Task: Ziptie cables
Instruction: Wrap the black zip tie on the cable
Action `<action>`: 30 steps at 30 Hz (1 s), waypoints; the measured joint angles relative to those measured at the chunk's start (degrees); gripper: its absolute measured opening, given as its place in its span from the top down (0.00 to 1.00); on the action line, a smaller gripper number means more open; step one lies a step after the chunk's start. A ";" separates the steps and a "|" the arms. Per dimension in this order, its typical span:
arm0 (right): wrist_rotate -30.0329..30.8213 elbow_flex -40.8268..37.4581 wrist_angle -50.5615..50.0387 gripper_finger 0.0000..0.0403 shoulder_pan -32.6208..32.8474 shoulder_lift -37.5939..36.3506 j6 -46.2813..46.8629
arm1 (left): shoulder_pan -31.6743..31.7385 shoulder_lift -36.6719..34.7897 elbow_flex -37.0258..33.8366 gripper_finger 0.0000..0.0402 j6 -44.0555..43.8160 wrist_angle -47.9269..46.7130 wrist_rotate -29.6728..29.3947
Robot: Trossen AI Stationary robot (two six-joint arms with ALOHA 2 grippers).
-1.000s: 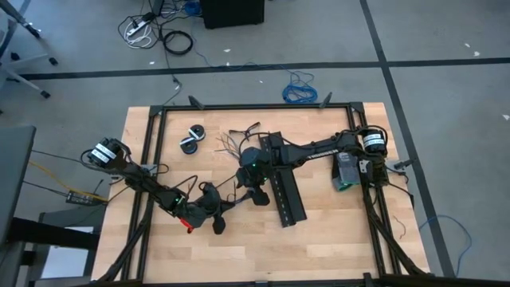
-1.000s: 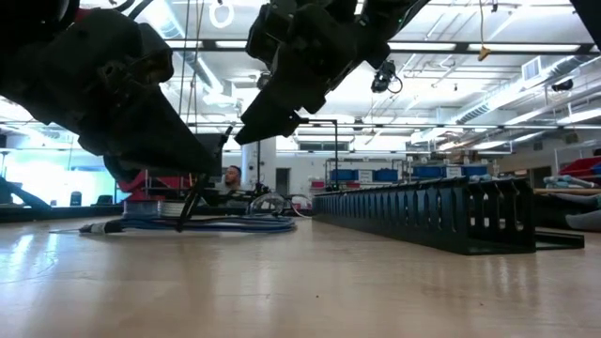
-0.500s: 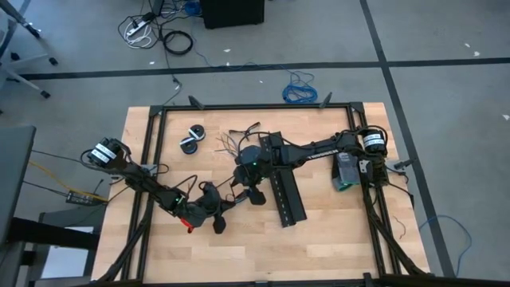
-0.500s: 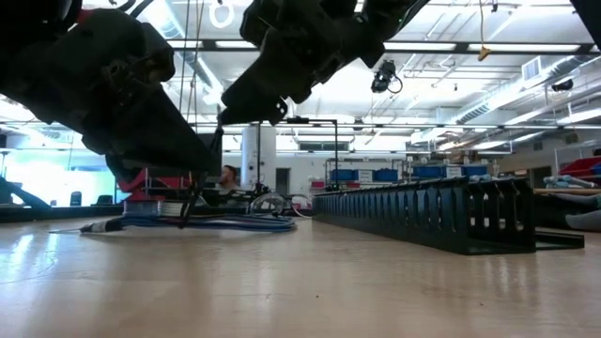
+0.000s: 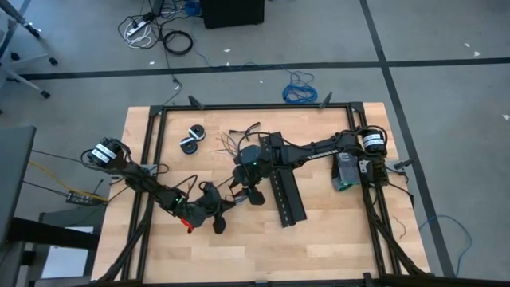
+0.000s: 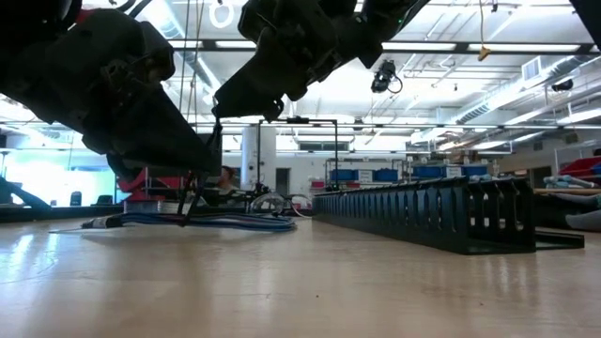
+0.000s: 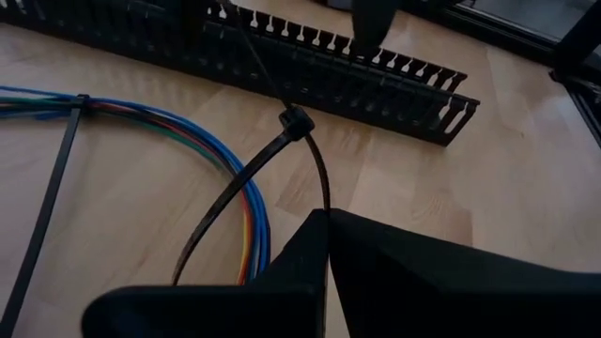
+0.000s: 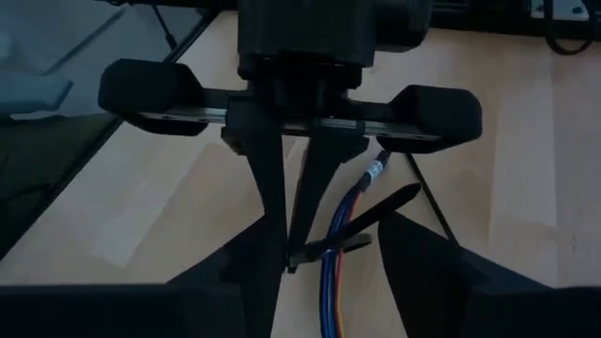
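The cables [image 7: 255,214], a bundle of blue and coloured wires, lie on the wooden table and curve through a black ziptie loop [image 7: 225,202]. That loop's head [image 7: 296,120] stands above the bundle. My left gripper [image 7: 327,218] is shut on the loop near the table's middle [image 5: 225,206]. My right gripper [image 5: 239,190] hovers just beyond it, tipped down and open [image 8: 329,230]. The ziptie's thin tail [image 6: 218,141] rises toward the right fingertips; I cannot tell whether they touch it. A second ziptie [image 7: 56,178] is wrapped round the bundle farther along. My left gripper pinches the ziptie's strap [image 7: 325,192] between its two shut fingers, a short way below the head. The fingers slant down toward the table. The loop stands up off the table around the cables, and its other leg [image 7: 202,235] runs down beside the wires.
A long black perforated strip [image 5: 285,195] lies right of the grippers and just behind the ziptie [image 7: 376,84]. Two small rolls [image 5: 191,139] and loose wires [image 5: 239,142] sit at the far side. Bare wood lies toward the near edge.
My right gripper has raised its fingers a little, tipping them more level and toward my left gripper, staying above the table. The ziptie's tail now stands up under the right fingertips. My left gripper has kept its hold.
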 joint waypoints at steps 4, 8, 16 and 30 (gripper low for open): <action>-0.12 0.00 0.37 0.58 -0.01 0.02 -0.01 | 0.00 0.00 0.00 1.00 1.65 1.52 0.02; -0.22 -0.02 1.30 0.57 0.00 0.04 0.47 | 0.46 0.00 0.00 1.00 1.66 1.41 0.00; -0.22 -0.02 1.23 0.65 0.11 0.09 0.47 | 0.81 0.00 0.00 1.00 1.66 1.28 0.00; -0.20 -0.02 0.12 0.99 0.35 0.15 -2.20 | 0.81 0.00 0.00 1.00 1.47 1.15 0.02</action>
